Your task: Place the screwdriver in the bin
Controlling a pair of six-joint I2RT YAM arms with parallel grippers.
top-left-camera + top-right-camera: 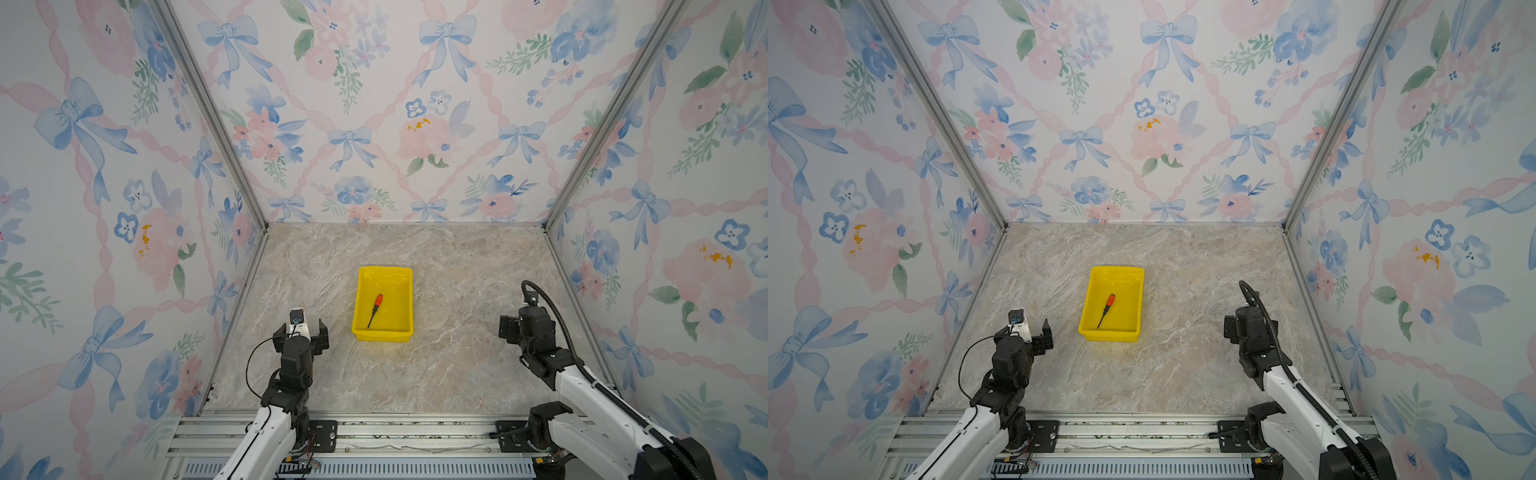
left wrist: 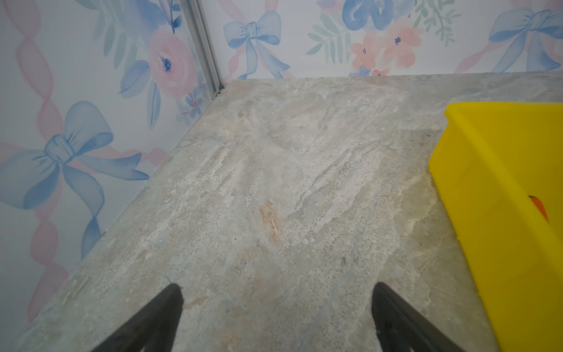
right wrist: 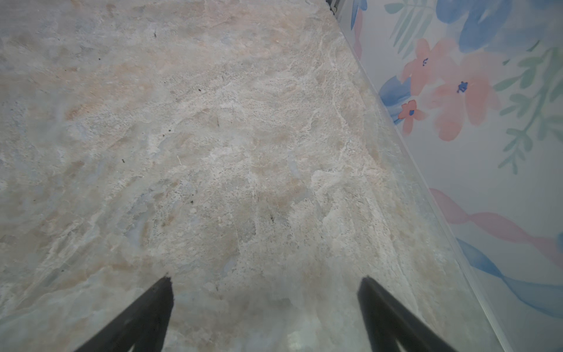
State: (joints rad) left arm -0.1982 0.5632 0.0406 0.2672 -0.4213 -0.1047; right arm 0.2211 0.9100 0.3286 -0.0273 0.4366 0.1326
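Enclosure: the scene is being closed in on three sides by walls papered with blue bows and pink flowers and joined by metal corner posts.
Table: a marbled beige-grey top is being shown in every view, and the bin is being carried on it near the middle.
Bin: the yellow tray is being seen between the two arms, nearer the left one. Its outer wall is being caught at the edge of the left wrist view.
Left gripper: it is being held over bare table just beside the bin, with its jaws spread wide and nothing gripped.
Right gripper: it is being held well apart from the bin, near the right wall, with its jaws spread wide and nothing between them.
Screwdriver: it is being carried flat on the bin's floor, its red-orange handle pointing away from the robot and its dark shaft slanting toward the near left corner. Only a sliver of handle is being shown in the left wrist view.
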